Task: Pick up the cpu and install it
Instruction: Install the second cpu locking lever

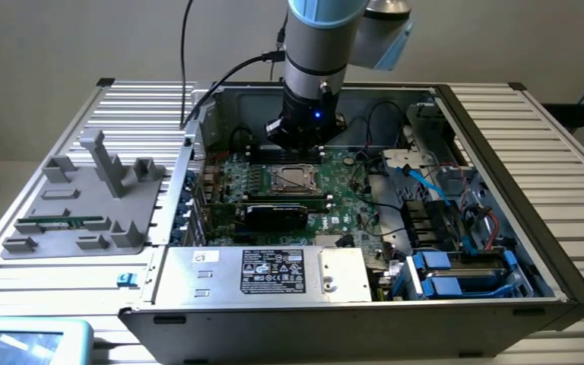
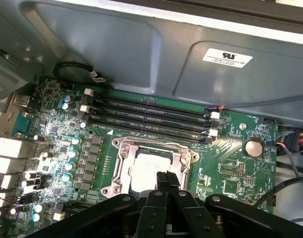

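Tool (image 2: 167, 182) closed with fingertips pressed together, holding nothing, hovering inside the open computer case (image 1: 495, 190). Directly below its tips, cpu (image 2: 150, 171) seated in the metal-framed socket (image 2: 122, 166) on the motherboard (image 2: 230, 168).

White sticker (image 2: 227, 56) on the case wall above the RAM slots (image 2: 151, 118): "UL" mark, remaining lines too small to read. Black label (image 1: 271, 271) on the PSU (image 1: 261, 274): logos and fine print, unreadable.
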